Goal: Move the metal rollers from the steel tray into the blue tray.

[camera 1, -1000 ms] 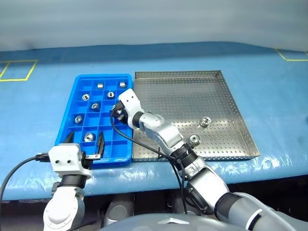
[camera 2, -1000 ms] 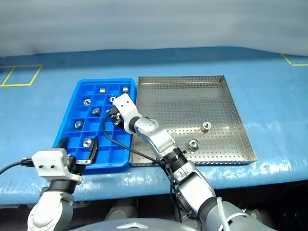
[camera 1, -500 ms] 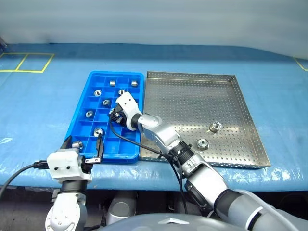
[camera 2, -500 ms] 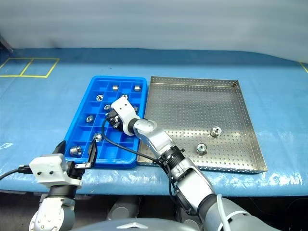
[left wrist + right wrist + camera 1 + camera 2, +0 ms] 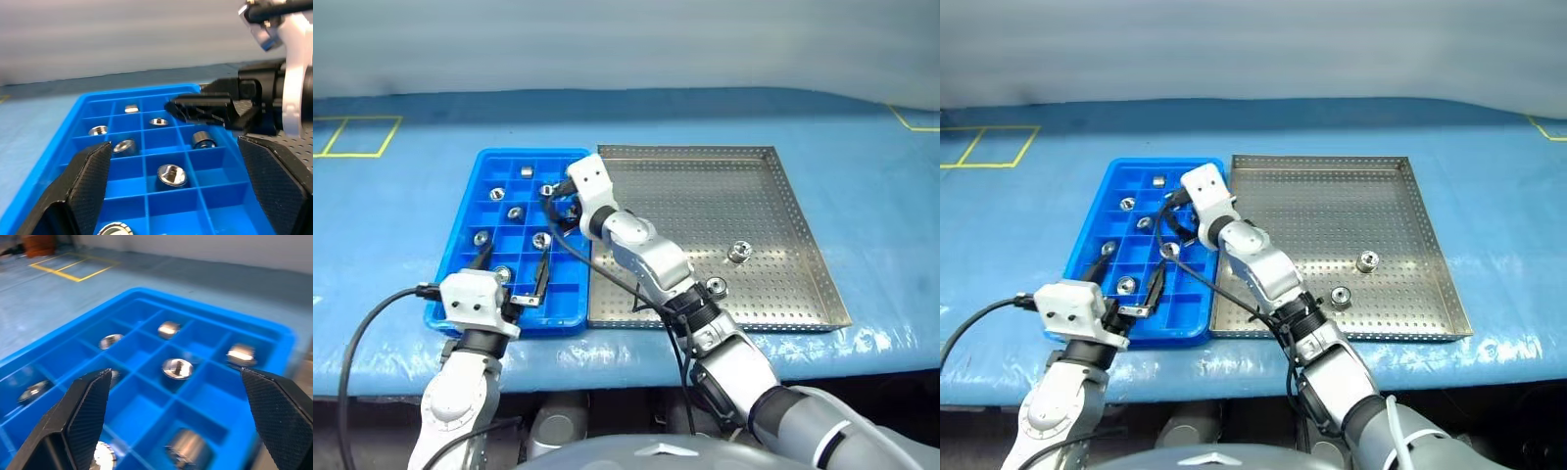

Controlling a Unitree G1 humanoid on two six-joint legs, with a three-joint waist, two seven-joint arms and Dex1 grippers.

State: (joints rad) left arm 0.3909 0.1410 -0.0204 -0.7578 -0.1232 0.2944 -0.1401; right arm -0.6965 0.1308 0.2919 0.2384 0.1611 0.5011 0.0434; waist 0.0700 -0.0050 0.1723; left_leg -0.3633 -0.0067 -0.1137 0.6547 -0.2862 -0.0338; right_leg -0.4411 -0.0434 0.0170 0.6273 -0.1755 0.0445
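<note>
The blue tray (image 5: 457, 220) lies left of the steel tray (image 5: 808, 250), and several metal rollers (image 5: 515, 212) sit in its compartments. Two more rollers (image 5: 738, 252) rest on the steel tray's perforated floor near its right front. My right gripper (image 5: 560, 208) hovers open over the far right part of the blue tray; in the right wrist view its fingers (image 5: 83, 411) stand wide apart with nothing between them, and a roller (image 5: 188, 448) lies in a compartment below. My left gripper (image 5: 512, 269) is open over the blue tray's near end and holds nothing.
Both trays lie on a blue cloth-covered table (image 5: 862, 166) with yellow tape squares (image 5: 352, 137) at the far left. A black cable (image 5: 607, 279) hangs from my right wrist across the seam between the trays. The steel tray's raised rim (image 5: 705, 324) borders the near side.
My right gripper has opened, risen and swung toward the tray's far right; a roller now lies in a compartment it left. The left gripper has moved forward over the tray. The camera shifted too.
</note>
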